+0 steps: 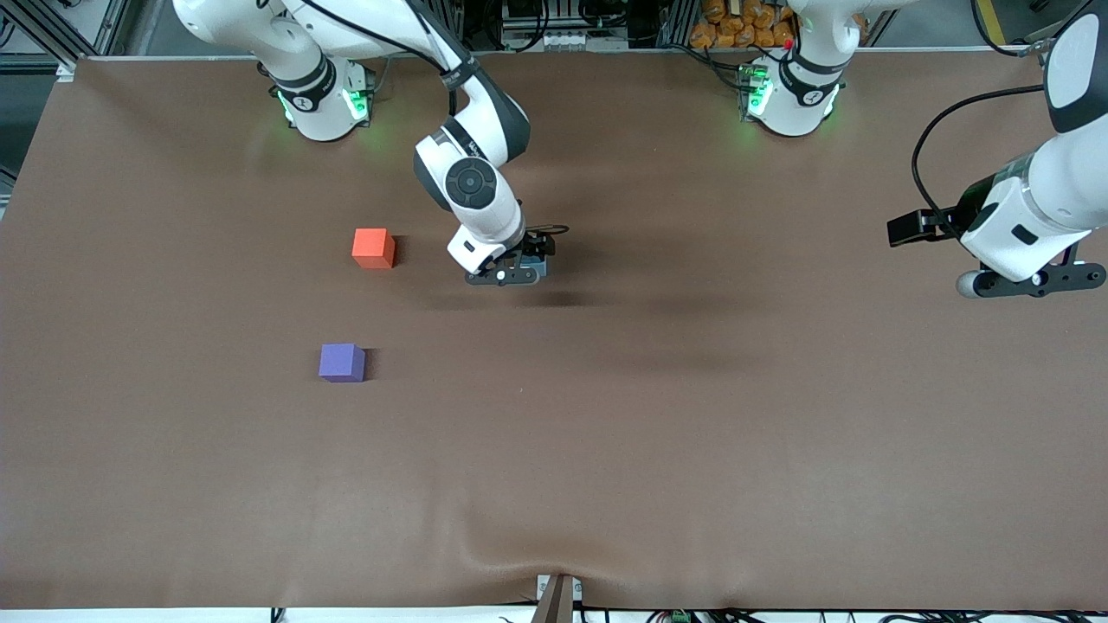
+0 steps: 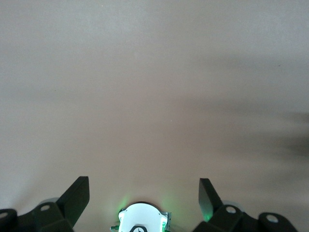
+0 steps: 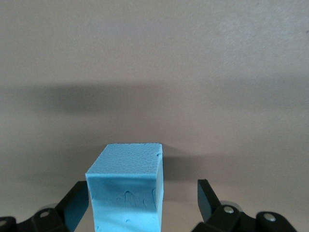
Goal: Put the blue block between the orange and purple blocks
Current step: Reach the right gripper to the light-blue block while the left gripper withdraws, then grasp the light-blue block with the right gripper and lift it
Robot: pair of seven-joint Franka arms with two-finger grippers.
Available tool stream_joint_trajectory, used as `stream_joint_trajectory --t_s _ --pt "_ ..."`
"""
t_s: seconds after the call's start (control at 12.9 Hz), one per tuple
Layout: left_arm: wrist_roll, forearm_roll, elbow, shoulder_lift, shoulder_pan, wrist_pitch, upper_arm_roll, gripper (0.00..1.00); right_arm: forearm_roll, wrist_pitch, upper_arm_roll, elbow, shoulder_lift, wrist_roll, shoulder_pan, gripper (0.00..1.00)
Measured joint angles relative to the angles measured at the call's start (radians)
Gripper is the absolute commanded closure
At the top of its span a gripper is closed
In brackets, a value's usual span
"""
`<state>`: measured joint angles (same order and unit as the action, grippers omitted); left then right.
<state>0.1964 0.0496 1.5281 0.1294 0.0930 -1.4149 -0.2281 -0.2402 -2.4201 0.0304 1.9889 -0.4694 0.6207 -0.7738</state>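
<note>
The right claw point(image 1: 511, 275) is low over the brown surface point(image 1: 606, 433), toward the middle of it and nearer the edge where the arms' bases stand. Its fingers point(image 3: 208, 195) are spread, and the light blue block point(image 3: 126, 188) sits between them, one face against or just beside one finger and clear of the other; it rests on the surface, not clamped. In the front view the arm's wrist partly hides the block. The orange block point(image 1: 374, 247) lies beside that claw, toward the right arm's end. The purple block point(image 1: 342, 362) lies nearer the front camera than the orange one, well apart from it. The left claw point(image 1: 1030, 284) waits, released, over the left arm's end of the surface, holding nothing.
</note>
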Motion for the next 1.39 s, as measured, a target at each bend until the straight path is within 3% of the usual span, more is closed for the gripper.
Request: stream_joint_trajectory --t_s 0.31,0.39,0.46,0.54,0.77,1.0,1.16,1.39 --pt "0.003 -0.008 0.121 -0.081 0.022 -0.131 0.001 0.0 0.0 -0.05 0.0 0.001 -0.029 0.018 -0.025 0.0" --pt "-0.004 -0.021 0.139 -0.108 0.041 -0.143 0.001 0.0 0.0 -0.05 0.0 0.001 -0.031 0.018 -0.027 0.29" --pt "-0.015 -0.028 0.146 -0.129 0.055 -0.147 0.001 0.0 0.0 -0.05 0.0 0.001 -0.032 0.018 -0.028 0.76" --pt "-0.029 -0.032 0.147 -0.144 0.062 -0.146 0.001 0.0 0.0 -0.05 0.0 0.001 -0.033 0.019 -0.029 1.0" --pt "-0.136 -0.031 0.146 -0.16 0.051 -0.117 0.004 0.0 0.0 -0.016 -0.006 -0.009 -0.025 0.021 -0.027 1.0" --pt "-0.16 -0.029 0.144 -0.16 -0.057 -0.085 0.103 0.0 0.01 0.254 -0.032 -0.07 0.071 -0.006 0.033 1.0" --pt "-0.139 -0.029 0.139 -0.162 -0.106 -0.078 0.147 0.0 0.016 0.515 -0.043 -0.129 0.197 -0.136 0.186 1.0" --pt "-0.097 -0.029 0.121 -0.164 -0.135 -0.074 0.152 0.0 0.045 0.689 -0.05 -0.138 0.321 -0.335 0.444 1.0"
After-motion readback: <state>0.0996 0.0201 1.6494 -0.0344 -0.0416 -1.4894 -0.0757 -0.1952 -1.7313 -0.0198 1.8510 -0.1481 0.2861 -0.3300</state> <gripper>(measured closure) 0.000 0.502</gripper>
